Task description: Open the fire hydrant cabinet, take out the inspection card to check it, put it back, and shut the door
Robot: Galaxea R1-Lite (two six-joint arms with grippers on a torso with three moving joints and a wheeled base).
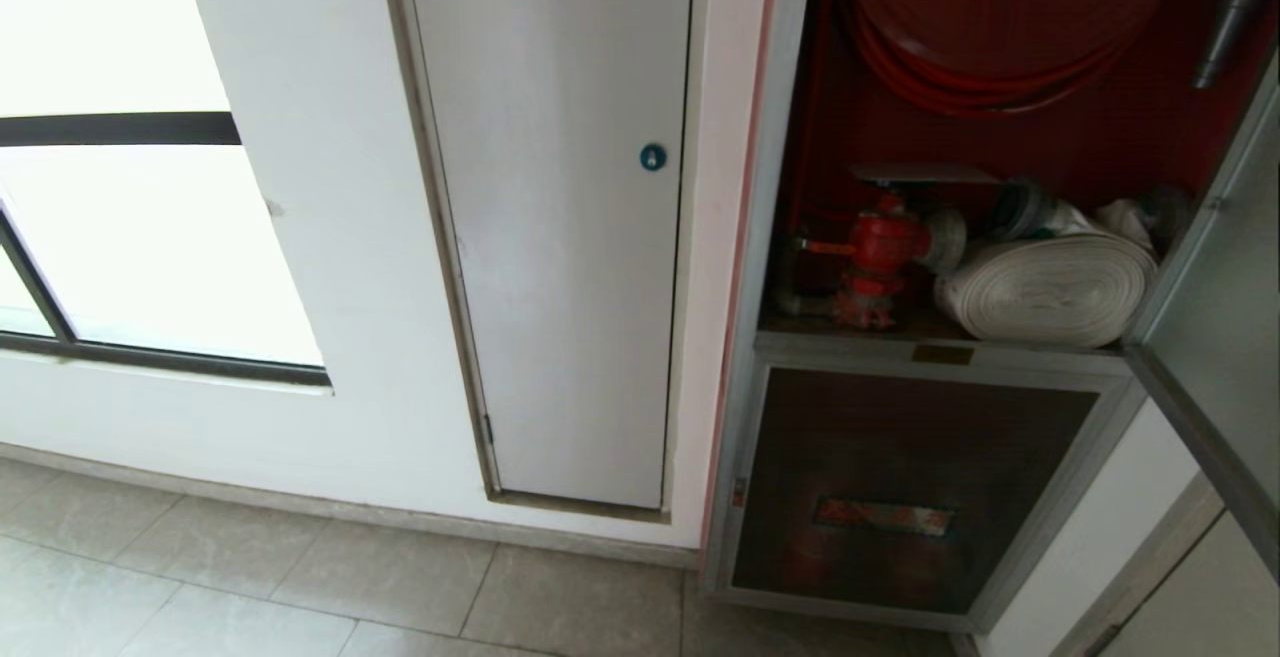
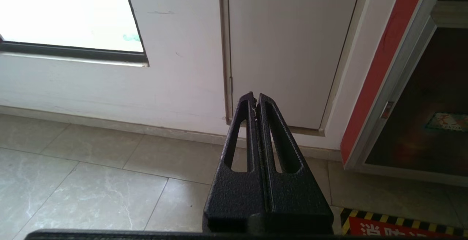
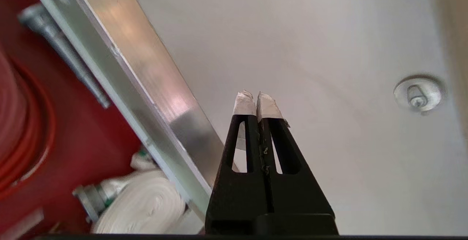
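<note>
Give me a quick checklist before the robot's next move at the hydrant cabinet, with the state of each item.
1. Cabinet open: ok, the door is swung out at the right.
2. Inspection card located: ok, a flat pale card shows on top of the red valve.
3. Right claw free: ok, shut on nothing, facing the door's pale inner side.
4. Left claw out of the way: ok, shut, low over the floor.
5. White hose roll and red valve undisturbed: ok, both sit on the shelf.
</note>
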